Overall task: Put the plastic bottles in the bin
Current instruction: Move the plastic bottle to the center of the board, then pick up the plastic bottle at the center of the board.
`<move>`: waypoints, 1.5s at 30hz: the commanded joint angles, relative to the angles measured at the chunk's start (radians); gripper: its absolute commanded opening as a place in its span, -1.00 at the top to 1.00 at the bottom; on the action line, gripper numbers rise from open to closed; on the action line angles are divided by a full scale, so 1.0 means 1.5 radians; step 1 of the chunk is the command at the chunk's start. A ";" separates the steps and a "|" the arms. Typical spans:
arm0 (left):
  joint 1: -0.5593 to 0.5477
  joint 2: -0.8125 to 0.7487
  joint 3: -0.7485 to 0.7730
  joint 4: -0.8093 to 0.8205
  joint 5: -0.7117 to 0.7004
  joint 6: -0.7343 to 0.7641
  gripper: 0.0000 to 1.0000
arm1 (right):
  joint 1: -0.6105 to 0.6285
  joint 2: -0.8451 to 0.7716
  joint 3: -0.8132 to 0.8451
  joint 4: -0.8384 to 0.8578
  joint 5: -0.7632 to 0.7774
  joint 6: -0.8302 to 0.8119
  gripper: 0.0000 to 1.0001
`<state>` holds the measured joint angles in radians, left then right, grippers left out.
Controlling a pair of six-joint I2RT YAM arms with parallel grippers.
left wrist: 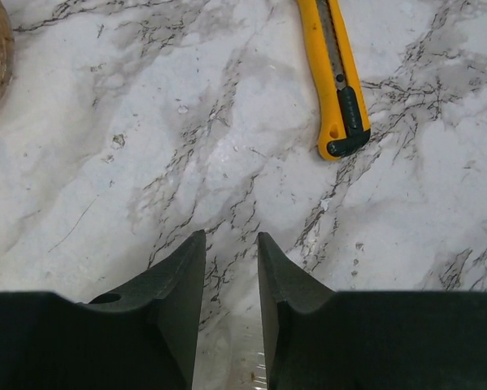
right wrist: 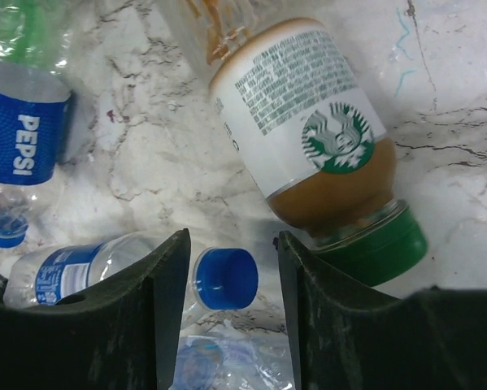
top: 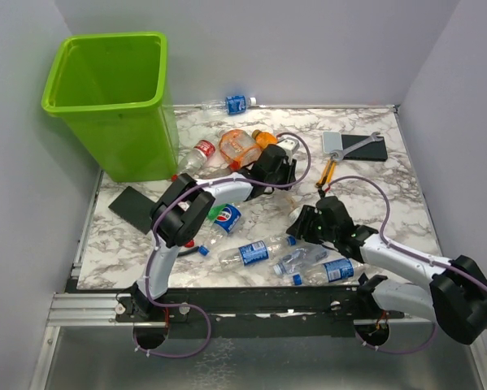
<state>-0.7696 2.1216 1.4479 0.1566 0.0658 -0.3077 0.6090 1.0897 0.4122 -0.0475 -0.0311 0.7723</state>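
With right gripper (right wrist: 232, 240) straddles clear blue-capped plastic bottle (right wrist: 224, 279); with nearly pressed-together left gripper (left wrist: 231, 237) hovers over marble table (left wrist: 145, 122); leaves other bottles (top: 245, 252) outside lime-green plastic bin (top: 133, 130)

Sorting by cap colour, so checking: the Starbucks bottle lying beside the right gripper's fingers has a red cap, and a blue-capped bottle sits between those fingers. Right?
Not quite. The Starbucks bottle has a green cap, not a red one, as the right wrist view shows. The rest holds: it lies beside the right gripper, and a blue-capped bottle sits between the fingers.
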 commanded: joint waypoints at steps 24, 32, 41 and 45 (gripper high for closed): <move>0.000 -0.145 -0.260 0.074 -0.030 -0.079 0.49 | -0.084 0.171 0.065 0.156 -0.007 0.072 -0.79; -0.012 -0.176 -0.327 0.128 -0.024 -0.125 0.50 | -0.084 0.236 0.094 0.182 -0.032 0.096 -0.79; -0.024 -0.200 -0.369 0.178 -0.010 -0.164 0.51 | -0.084 0.305 0.119 0.184 -0.043 0.104 -0.67; -0.025 -0.229 -0.378 0.180 -0.020 -0.164 0.51 | -0.084 0.316 0.112 0.189 -0.042 0.104 -0.31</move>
<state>-0.7998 1.8557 0.9005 0.3752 0.0433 -0.5320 0.4866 1.5272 0.5892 0.2569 -0.0818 0.9241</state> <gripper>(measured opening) 0.246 0.733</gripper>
